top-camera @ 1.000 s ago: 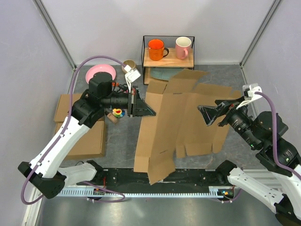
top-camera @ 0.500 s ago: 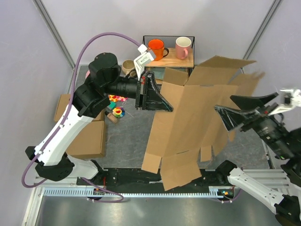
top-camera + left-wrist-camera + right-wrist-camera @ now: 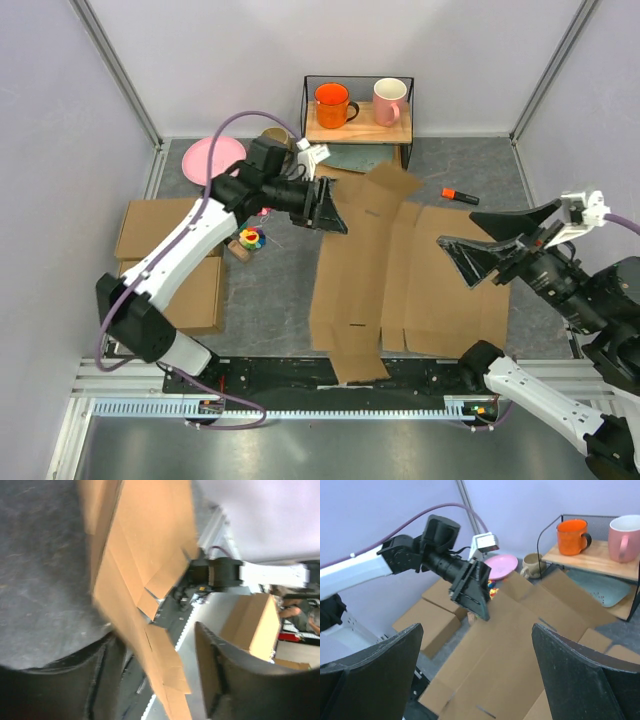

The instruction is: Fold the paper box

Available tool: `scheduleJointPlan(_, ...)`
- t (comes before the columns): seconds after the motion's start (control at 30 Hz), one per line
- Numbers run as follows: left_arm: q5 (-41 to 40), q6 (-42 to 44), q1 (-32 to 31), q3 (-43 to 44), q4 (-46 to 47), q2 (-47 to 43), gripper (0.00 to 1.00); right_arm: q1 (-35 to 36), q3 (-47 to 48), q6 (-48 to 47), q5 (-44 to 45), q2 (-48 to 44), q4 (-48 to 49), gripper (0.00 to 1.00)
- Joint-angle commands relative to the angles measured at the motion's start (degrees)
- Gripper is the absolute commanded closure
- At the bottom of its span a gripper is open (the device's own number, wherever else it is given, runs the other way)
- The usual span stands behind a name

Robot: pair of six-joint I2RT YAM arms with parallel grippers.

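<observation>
The paper box (image 3: 420,280) lay unfolded across the middle of the worktop (image 3: 270,290), its left side raised well off it and sloping down to the right, with one long flap reaching down over the rail (image 3: 300,385) at the bottom of the overhead frame and another flap kinked upward near the wire shelf (image 3: 358,125) at the top. The left fingers (image 3: 240,690) stood apart at the sheet's upper left corner, and the blurred wrist view showed cardboard running past the gap rather than pinched in it. The right fingers (image 3: 370,680) were spread wide over the sheet's right half, holding nothing. With no grip on either side, the main risk seemed to be the sheet sliding: a push on one panel would likely shove the whole thing toward the bottom of the frame, where the overhanging flap could tip it off the edge. A one-sided lift could swing the raised flap into the shelf and knock the orange mug (image 3: 332,103) or the pink mug (image 3: 388,100). The orange marker (image 3: 460,196), just beside the sheet's upper right edge, could be swept away or trapped under a panel. Closing at the corner might also catch only one layer and crease it off its score line.
</observation>
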Motion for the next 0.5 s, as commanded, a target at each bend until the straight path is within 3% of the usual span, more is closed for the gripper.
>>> scheduleJointPlan(0.0, -13.13, 6.71, 0.41, 1.04, -0.47, 5.56, 0.28, 0.08, -1.86, -1.82, -0.59, 0.04, 1.04, 0.02)
scheduleJointPlan(0.07, -22.23, 5.83, 1.2, 1.49, 0.23, 5.31, 0.22, 0.08, -2.31, -2.08, -0.33, 0.22, 0.78, 0.02)
scheduleJointPlan(0.13, -29.29, 2.5, 1.64, -0.35, 4.07, 1.11, 0.1, 0.08, -2.83, -2.08, -0.24, 0.31, 0.69, 0.02)
scheduleJointPlan(0.17, -36.28, 0.83, 1.64, -4.45, 6.19, -1.08, 0.07, 0.08, -3.1, -2.08, -0.16, 0.22, 0.69, 0.02)
scheduleJointPlan(0.2, -38.36, -2.4, 1.64, -7.1, 8.38, -3.45, 0.01, 0.08, -4.06, -1.91, 0.11, 0.04, 0.95, 0.02)
scheduleJointPlan(0.27, -43.88, -7.07, 1.64, -16.64, 14.36, -12.33, 0.01, 0.17, -5.73, -1.47, 1.25, -0.74, 1.56, 0.02)
scheduleJointPlan(0.37, -48.38, -22.5, 1.21, -30.08, 17.98, -24.45, 0.0, 0.08, -9.33, -0.24, 1.87, -1.45, 4.19, 0.02)
scheduleJointPlan(0.43, -51.98, -28.42, -2.47, -36.45, 18.51, -32.95, 0.0, 0.08, -11.62, 0.46, 1.69, -1.45, 5.25, 0.02)
scheduleJointPlan(0.47, -57.48, -32.97, -4.75, -41.7, 18.08, -35.62, 0.0, 0.17, -12.75, 1.07, 1.17, -1.19, 6.13, 0.02)
